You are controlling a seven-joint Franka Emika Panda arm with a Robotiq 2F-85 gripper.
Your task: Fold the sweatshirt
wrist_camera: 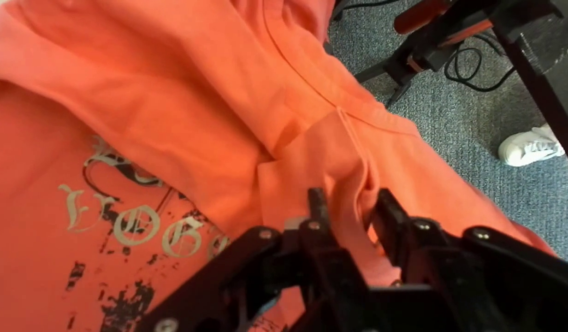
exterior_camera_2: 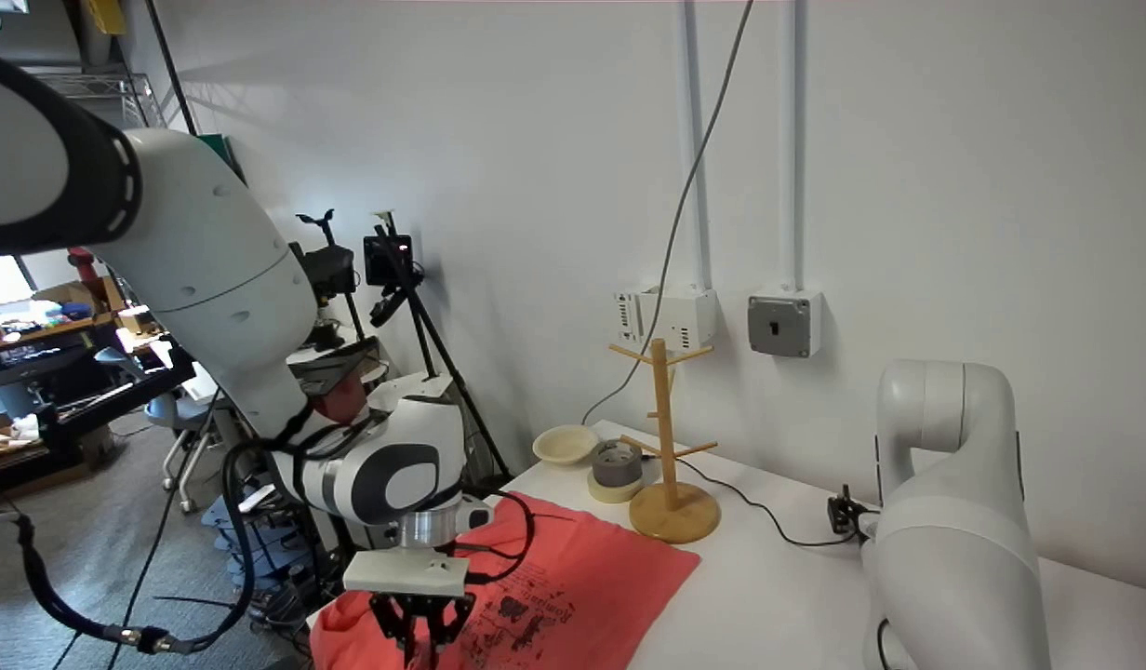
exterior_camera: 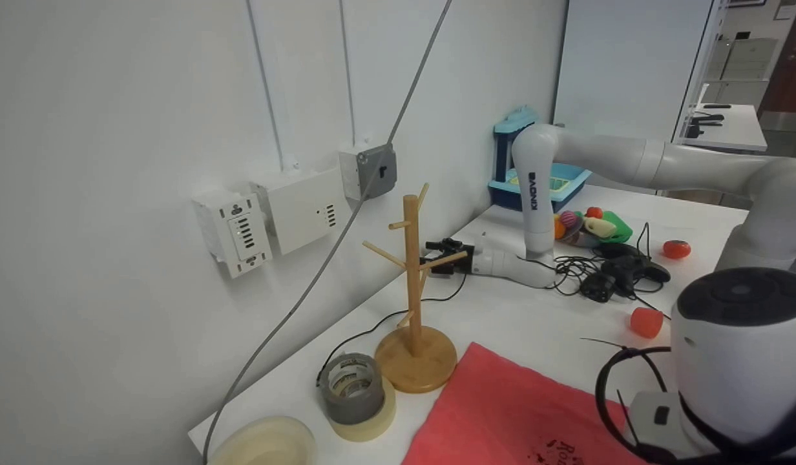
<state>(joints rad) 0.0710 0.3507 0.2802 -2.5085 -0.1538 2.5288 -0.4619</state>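
The coral-red sweatshirt (exterior_camera: pixel 501 413) lies on the white table, with dark print on it, in both exterior views (exterior_camera_2: pixel 619 568). In the wrist view the sweatshirt (wrist_camera: pixel 173 115) is creased, with one layer folded over part of the print, and its edge borders the carpet. My gripper (exterior_camera_2: pixel 421 651) is low over its near part in an exterior view. In the wrist view my gripper (wrist_camera: pixel 351 198) has its fingers part-way apart, with a raised, bunched fold between them. A small gap shows beside the right finger; I cannot tell whether the fold is pinched. The fingertips' lower contact is hidden.
A wooden stand (exterior_camera: pixel 412 278) stands beside the sweatshirt's far corner, next to stacked tape rolls (exterior_camera: pixel 353 400) and a pale bowl (exterior_camera: pixel 265 445). A second white arm (exterior_camera_2: pixel 954 521) occupies the table's other end. A red round object (exterior_camera: pixel 647 323) and dark controllers (exterior_camera: pixel 624 271) lie there too.
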